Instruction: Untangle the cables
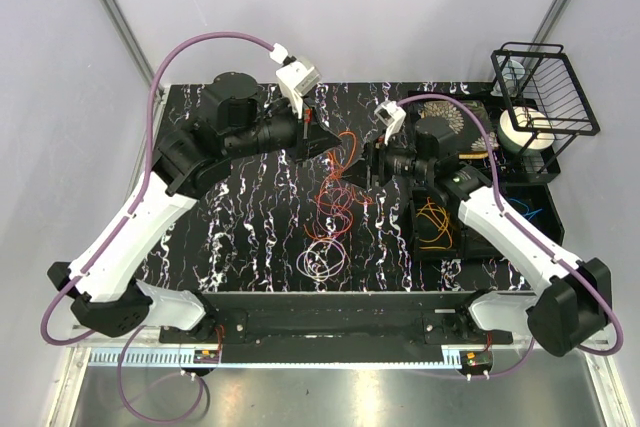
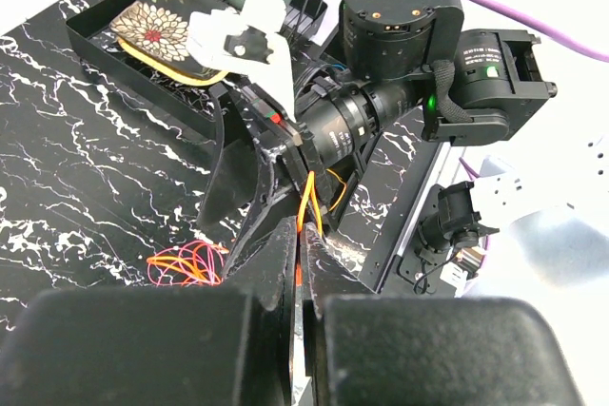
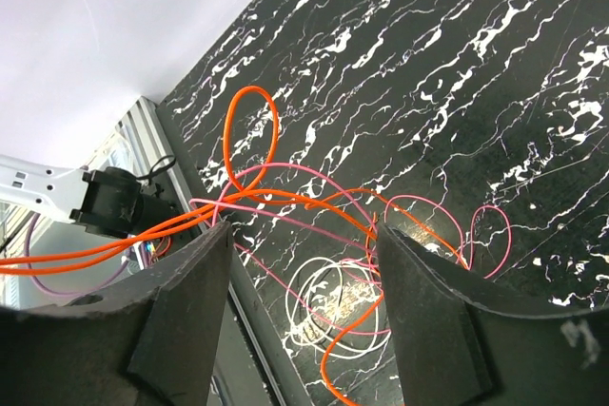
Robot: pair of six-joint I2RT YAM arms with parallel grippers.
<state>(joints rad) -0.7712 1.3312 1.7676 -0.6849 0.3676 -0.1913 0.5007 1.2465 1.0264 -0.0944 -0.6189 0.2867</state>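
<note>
Middle of the table (image 1: 240, 217), the cables (image 1: 335, 205) are a loose mess. A thin orange cable (image 3: 252, 102) and a pink cable (image 3: 285, 199) loop through each other, and a pale coil (image 1: 322, 259) lies flat at the near end. Left gripper (image 2: 297, 330) is clamped tight on the orange cable. Right gripper (image 3: 304, 330) sits just beside it, fingers spread wide with loops showing between them, nothing pinched.
</note>
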